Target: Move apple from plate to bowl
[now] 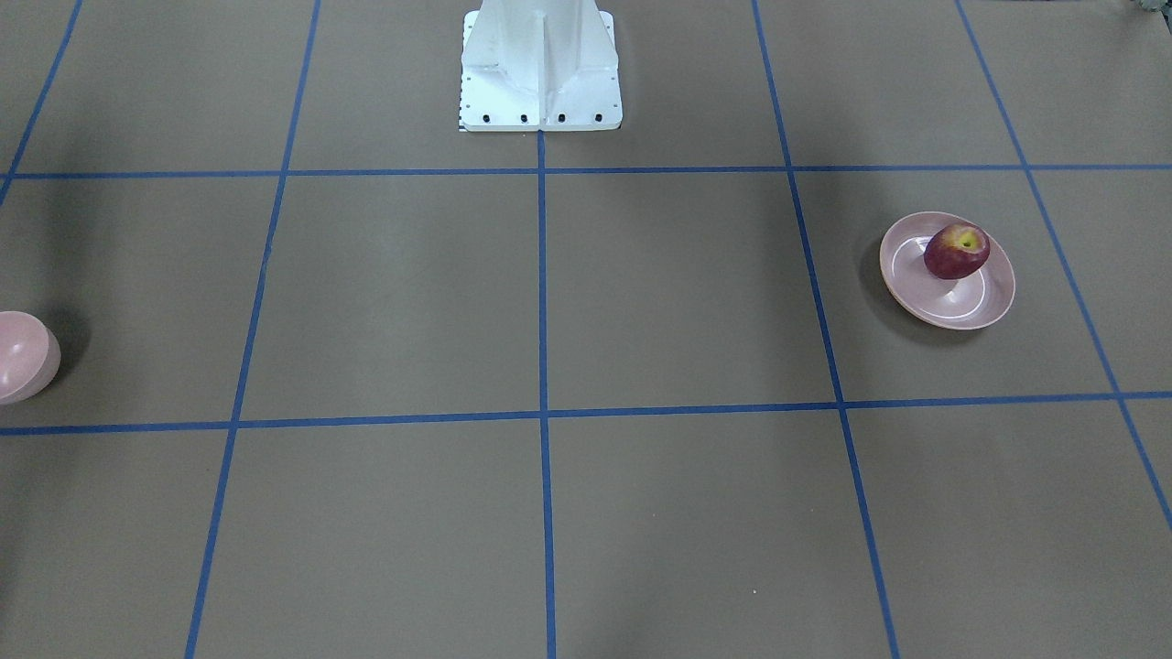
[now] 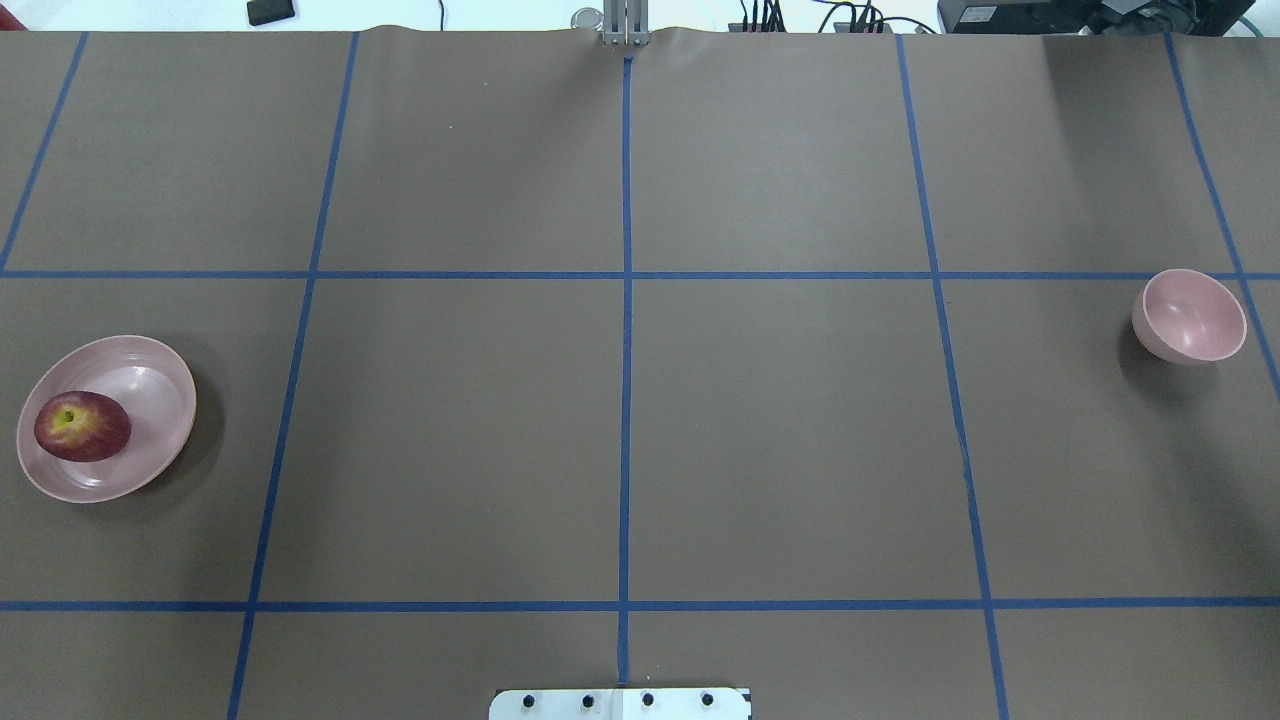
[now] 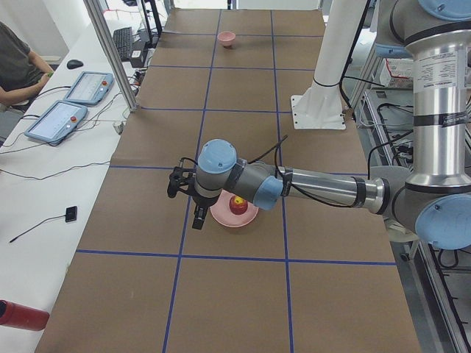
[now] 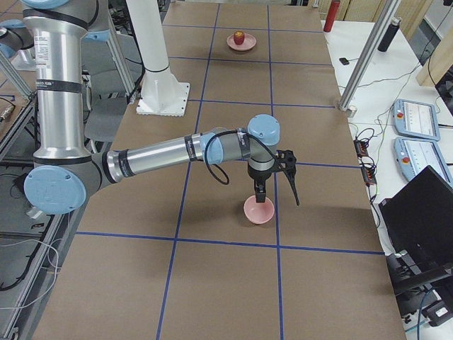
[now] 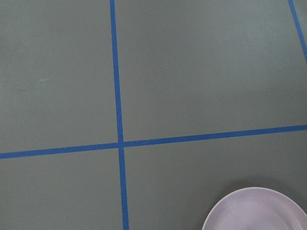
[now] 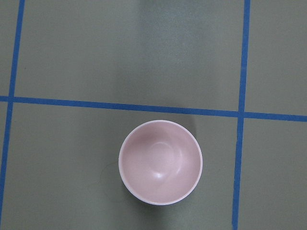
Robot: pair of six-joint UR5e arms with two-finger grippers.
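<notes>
Wide bare table between plate and bowl, well apart; white pedestal mid-table at the robot's edge.

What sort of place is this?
Probably a robotics lab, not a kitchen. The table is papered brown and marked with a blue tape grid. The left arm and right arm reach over it, and control tablets lie alongside near a seated person.

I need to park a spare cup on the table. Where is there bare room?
The wide middle of the table is bare, between the plate holding the apple at the robot's left end and the bowl at its right end. Crowded only at those ends: the left arm hangs by the plate, the right arm over the bowl.
</notes>
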